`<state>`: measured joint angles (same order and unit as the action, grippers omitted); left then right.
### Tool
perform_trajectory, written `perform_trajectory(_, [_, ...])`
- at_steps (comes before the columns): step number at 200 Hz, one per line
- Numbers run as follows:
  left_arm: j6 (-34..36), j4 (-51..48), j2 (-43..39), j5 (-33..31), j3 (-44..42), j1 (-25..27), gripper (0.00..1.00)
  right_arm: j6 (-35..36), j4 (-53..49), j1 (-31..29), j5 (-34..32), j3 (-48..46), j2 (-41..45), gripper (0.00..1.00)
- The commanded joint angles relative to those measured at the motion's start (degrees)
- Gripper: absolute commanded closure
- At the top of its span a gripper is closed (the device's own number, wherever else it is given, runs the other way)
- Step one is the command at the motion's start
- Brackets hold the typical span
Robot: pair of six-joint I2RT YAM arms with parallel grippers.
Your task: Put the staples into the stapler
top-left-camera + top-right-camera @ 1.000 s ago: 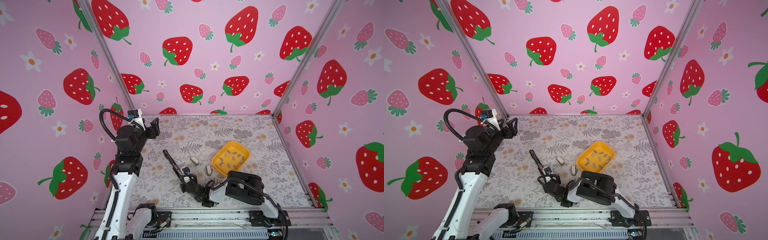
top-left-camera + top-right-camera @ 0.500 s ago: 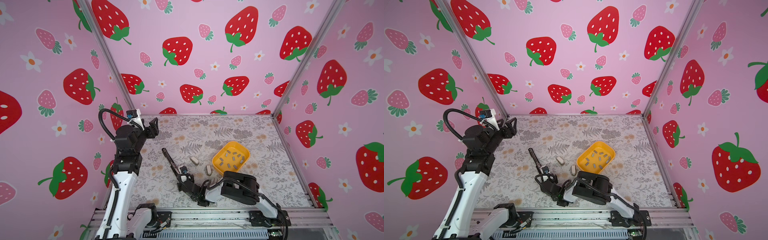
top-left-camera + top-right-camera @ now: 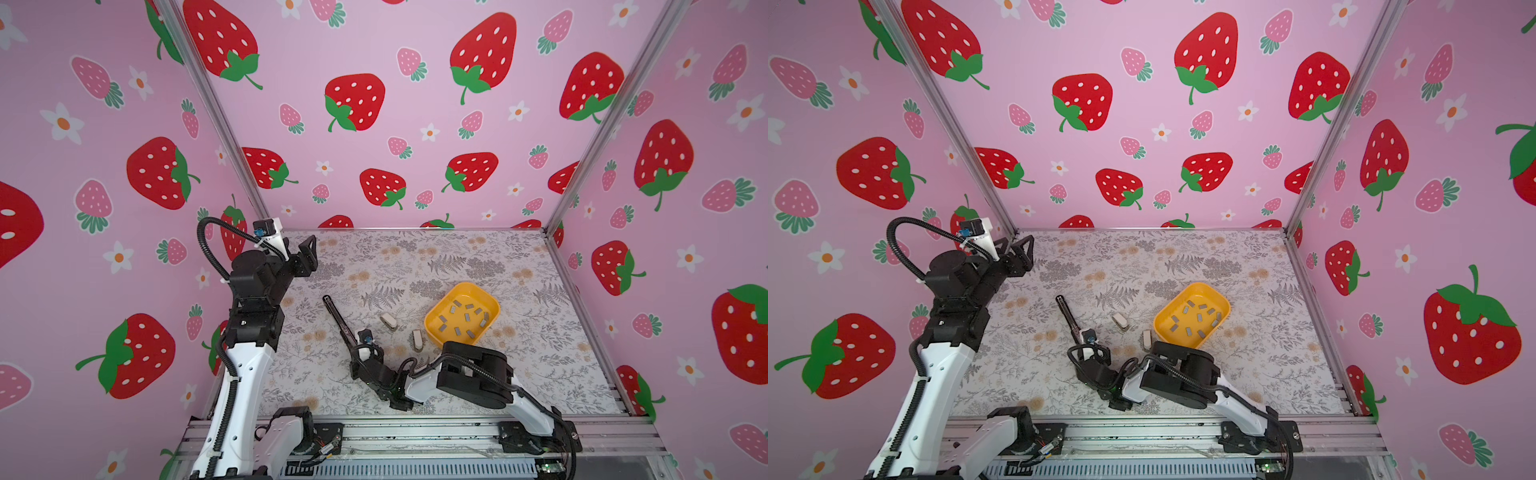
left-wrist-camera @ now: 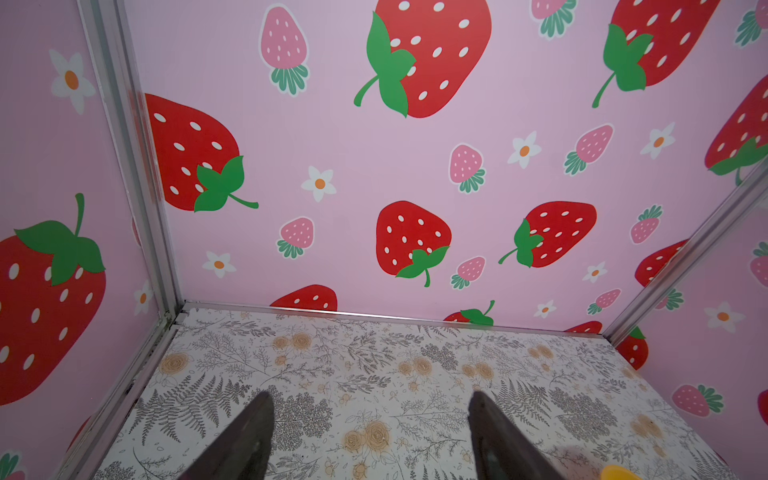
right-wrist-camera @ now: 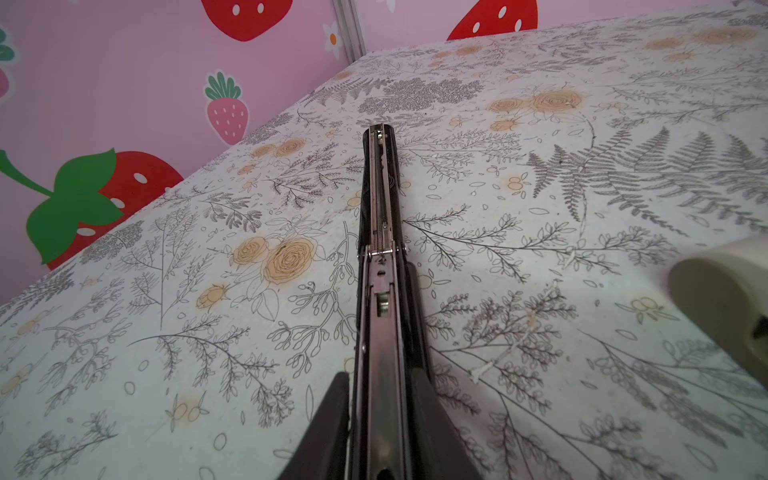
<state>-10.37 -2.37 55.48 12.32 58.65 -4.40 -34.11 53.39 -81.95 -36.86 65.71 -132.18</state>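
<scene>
The staples [image 3: 466, 316] lie loose as short grey strips in the yellow tray [image 3: 478, 293], none of them loaded; the tray sits on the right half of the floral table [image 3: 436, 257], well apart from the stapler [image 3: 338, 322]; the stapler lies folded out flat, its black cover [image 5: 380, 178] pointing toward the back left and its bare metal magazine channel [image 5: 380, 332] facing up at the near end; the right gripper [image 5: 380, 378] straddles that near end, fingers [image 5: 328, 424] narrow and close along both sides of the channel, but I cannot tell whether they pinch it or stand just clear; two small beige blocks [image 3: 387, 321] rest on the table between stapler and tray; the left gripper [image 4: 370, 436] hangs near the back left corner, its fingers [image 4: 245, 440] spread wide with nothing between them

As I judge it, the step in hand is leaving the opened stapler settled so a strip can be fetched; to do it well, part the fingers evenly so neither side nudges the body round, then lift straight off it with the channel kept upward; pass over the blocks, not through them; take one strip by its long sides, legs down, and line it up with the channel before lowering; the idle left arm could steady the cover
</scene>
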Motion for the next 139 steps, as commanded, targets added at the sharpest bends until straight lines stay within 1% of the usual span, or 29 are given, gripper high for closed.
perform_trajectory(1, [-0.15,1.90,-0.10,0.87,0.78,-0.41,0.25,-3.07,-2.58,0.13,0.33,0.91,-2.54,0.72])
perform_trajectory(21, [-0.09,1.88,0.06,0.95,0.77,-0.42,0.25,-3.71,-2.76,0.04,0.24,1.00,-2.64,0.66])
perform_trajectory(48, [-0.06,1.89,0.00,0.98,0.78,-0.47,0.25,-3.73,-3.50,0.03,-0.13,1.32,-2.54,0.65])
perform_trajectory(56, [-0.04,1.88,0.15,1.07,0.82,-0.45,0.25,-3.70,-3.72,0.04,-0.23,1.12,-2.28,0.62])
perform_trajectory(70, [-0.06,1.90,0.21,1.30,0.81,-0.44,0.25,-3.13,-3.83,0.04,-0.23,0.65,-1.31,0.52])
perform_trajectory(78, [0.11,2.02,0.24,1.38,0.84,-0.48,0.25,-2.56,-3.94,-0.05,-0.27,0.19,-0.37,0.49])
perform_trajectory(84, [0.17,2.07,0.24,1.55,0.84,-0.47,0.25,-2.25,-4.15,-0.05,-0.08,-0.29,0.60,0.49])
perform_trajectory(86, [0.26,2.10,0.26,1.63,0.85,-0.48,0.25,-2.16,-4.25,-0.07,-0.02,-0.42,0.89,0.46])
perform_trajectory(90, [0.34,2.15,0.37,1.85,0.83,-0.52,0.25,-1.94,-4.32,-0.06,0.11,-0.82,1.66,0.43])
perform_trajectory(117, [1.05,3.41,0.80,3.30,0.21,-0.52,0.26,0.11,-4.63,-0.20,1.44,-4.89,8.69,0.33])
perform_trajectory(139, [2.07,5.57,1.20,5.81,-0.68,-0.38,0.26,1.20,-4.54,-0.57,1.35,-9.86,15.69,0.25])
